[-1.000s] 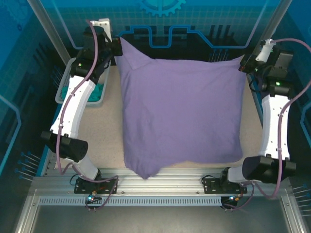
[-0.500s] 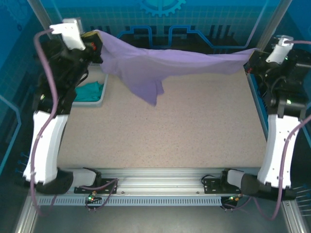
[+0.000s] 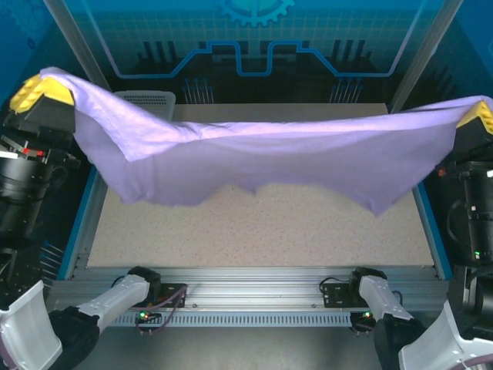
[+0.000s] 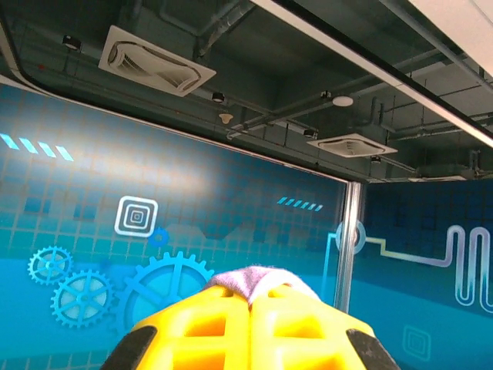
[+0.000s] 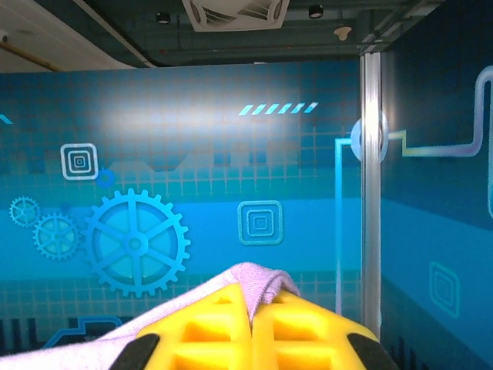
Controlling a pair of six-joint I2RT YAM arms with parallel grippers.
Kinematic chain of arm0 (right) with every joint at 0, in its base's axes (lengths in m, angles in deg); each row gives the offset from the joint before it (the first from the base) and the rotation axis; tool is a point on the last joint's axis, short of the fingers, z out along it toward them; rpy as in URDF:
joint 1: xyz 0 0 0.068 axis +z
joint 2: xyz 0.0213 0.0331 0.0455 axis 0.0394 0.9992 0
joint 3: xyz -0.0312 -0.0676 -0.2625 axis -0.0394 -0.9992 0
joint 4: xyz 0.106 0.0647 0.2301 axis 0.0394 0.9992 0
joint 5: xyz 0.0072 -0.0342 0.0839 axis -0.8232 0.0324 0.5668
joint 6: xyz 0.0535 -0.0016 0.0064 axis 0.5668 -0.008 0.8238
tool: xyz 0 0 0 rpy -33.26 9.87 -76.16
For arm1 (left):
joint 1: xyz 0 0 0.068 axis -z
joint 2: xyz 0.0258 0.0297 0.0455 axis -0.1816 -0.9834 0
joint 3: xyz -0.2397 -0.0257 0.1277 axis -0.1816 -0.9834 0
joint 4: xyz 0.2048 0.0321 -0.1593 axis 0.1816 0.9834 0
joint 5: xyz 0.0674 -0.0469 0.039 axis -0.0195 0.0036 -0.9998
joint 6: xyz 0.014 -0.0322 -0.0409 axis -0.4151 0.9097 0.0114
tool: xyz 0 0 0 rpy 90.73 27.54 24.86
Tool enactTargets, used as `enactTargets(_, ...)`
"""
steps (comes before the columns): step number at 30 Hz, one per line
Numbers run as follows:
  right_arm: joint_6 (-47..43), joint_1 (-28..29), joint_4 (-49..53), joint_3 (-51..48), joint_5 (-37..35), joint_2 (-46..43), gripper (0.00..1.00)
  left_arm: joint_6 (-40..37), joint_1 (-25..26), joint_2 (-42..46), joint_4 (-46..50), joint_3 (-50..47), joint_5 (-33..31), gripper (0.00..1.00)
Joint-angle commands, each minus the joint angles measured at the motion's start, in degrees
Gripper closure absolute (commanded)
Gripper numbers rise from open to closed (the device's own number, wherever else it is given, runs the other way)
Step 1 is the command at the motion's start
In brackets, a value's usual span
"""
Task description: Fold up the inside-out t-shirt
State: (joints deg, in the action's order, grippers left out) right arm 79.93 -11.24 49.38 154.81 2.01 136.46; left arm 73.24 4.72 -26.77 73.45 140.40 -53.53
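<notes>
Matt lavender cloth t-shirt (image 3: pixel 254 158), speckled matt table (image 3: pixel 308 231)

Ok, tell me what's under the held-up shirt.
The speckled table shows beneath the shirt, with its near and far edges in view. Its middle band is hidden behind the hanging cloth.

I count two grippers of my own, my left gripper (image 3: pixel 40 92) and my right gripper (image 3: pixel 477 117). Each has two yellow fingers (image 4: pixel 204 335), which makes four. There is one purple t-shirt (image 3: pixel 254 158), one table (image 3: pixel 262 231) and one white basket (image 3: pixel 146 99). Two arms are mine, one on each side. Through my left wrist camera I count two ceiling vents (image 4: pixel 154 58) and three painted gears (image 4: pixel 166 289), two small and one large. Through my right wrist camera I count one vent, three gears again, and one upright metal post (image 5: pixel 371 193).
</notes>
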Motion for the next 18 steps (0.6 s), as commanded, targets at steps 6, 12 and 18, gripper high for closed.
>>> enactTargets(6, -4.6, 0.2, -1.6, -10.0, -2.7, 7.8, 0.97, -6.3, -0.1, -18.4, -0.2, 0.8, -7.6, 1.00)
enactTargets(12, -5.6, 2.1, -15.2, -27.6, -2.2, 13.9, 0.96, -5.7, -1.5, -30.9, -10.9, -9.1, -8.1, 1.00)
enactTargets(18, -7.2, 6.0, -25.6, -31.8, -6.2, 33.8, 0.93, -3.1, -4.5, -53.2, -15.8, -5.8, -5.6, 1.00)
